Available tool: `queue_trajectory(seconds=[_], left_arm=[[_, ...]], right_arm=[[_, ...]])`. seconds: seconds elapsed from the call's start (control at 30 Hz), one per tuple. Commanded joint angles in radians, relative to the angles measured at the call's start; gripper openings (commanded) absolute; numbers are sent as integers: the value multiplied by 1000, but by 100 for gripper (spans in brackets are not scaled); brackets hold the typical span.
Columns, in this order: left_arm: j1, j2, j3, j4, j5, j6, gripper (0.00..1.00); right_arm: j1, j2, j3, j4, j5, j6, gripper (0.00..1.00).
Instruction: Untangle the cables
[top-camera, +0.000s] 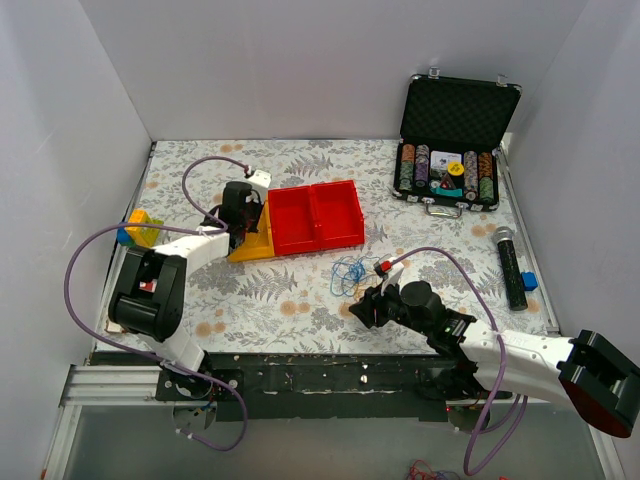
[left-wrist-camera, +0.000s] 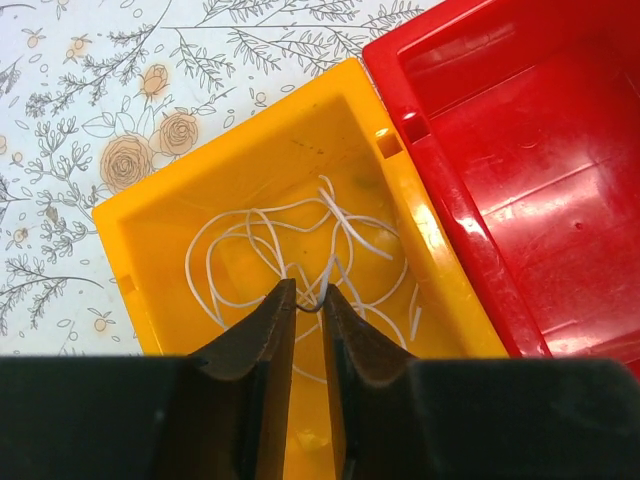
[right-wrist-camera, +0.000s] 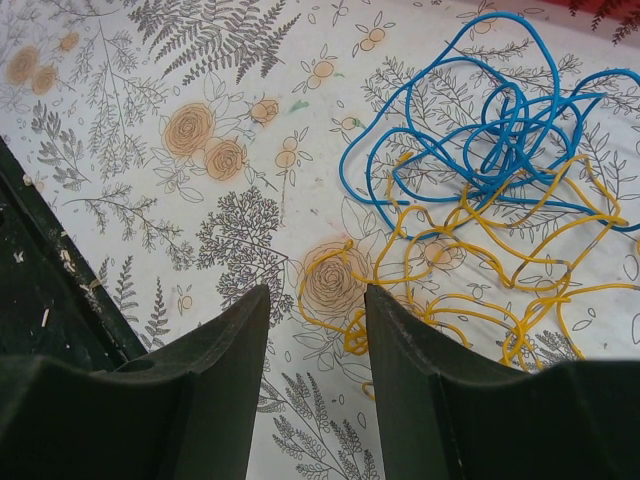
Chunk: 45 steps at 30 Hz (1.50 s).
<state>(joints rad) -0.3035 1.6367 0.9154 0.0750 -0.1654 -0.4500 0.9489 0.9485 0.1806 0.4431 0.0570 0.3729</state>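
Note:
The blue (right-wrist-camera: 500, 130) and yellow-orange cables (right-wrist-camera: 480, 250) lie tangled on the floral cloth, a small bundle in the top view (top-camera: 348, 272). My right gripper (top-camera: 362, 308) is open just short of the bundle. In its wrist view (right-wrist-camera: 317, 295) the outermost yellow loop lies between and beyond the tips. A whitish cable (left-wrist-camera: 300, 240) lies looped inside the yellow bin (left-wrist-camera: 225, 138). My left gripper (top-camera: 240, 205) hangs over that bin, its jaws a narrow gap apart (left-wrist-camera: 305, 295), with a strand of the whitish cable at the tips.
A red two-part bin (top-camera: 315, 215) adjoins the yellow bin (top-camera: 255, 245). An open case of poker chips (top-camera: 455, 130) stands back right. A black microphone (top-camera: 510, 265) and a blue block (top-camera: 529, 281) lie right. Coloured blocks (top-camera: 140, 228) sit at the left edge.

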Motion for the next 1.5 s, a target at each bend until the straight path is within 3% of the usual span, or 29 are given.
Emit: queue_trajectory(seconds=[0.0,0.1,0.17,0.37,0.57,0.67,0.73,0.9,1.03,1.17,1.27,1.47], left_arm=[[-2,-46,-10,16,-26,27,21],[-5,-87,23,-50,3,13,37],[-5,-119,54,-122,29,8,55],[-3,-233,117,-288,82,-26,75],[-3,-324,157,-375,122,-81,78],[-9,-368,177,-429,293,-90,80],[-74,-417,136,-435,423,-40,86],[-320,-488,-32,-382,475,89,92],[-436,-404,-56,-288,484,73,93],[-483,-267,-24,-151,443,76,94],[-505,-174,5,-45,405,151,96],[-510,-3,131,-35,448,347,98]], right_arm=[[1,-8,6,20,17,9,51],[1,-4,17,14,14,3,51],[-1,-8,20,13,12,0,51],[1,-24,25,0,10,-3,51],[1,-54,20,-14,12,-3,51],[1,-83,17,-30,23,-5,51],[-1,-99,14,-41,36,-6,51],[1,-165,16,-96,81,0,54],[-1,-266,28,-179,125,0,54],[-1,-373,34,-279,204,0,55],[-1,-442,23,-340,248,9,56],[-1,-520,7,-392,284,24,56]])
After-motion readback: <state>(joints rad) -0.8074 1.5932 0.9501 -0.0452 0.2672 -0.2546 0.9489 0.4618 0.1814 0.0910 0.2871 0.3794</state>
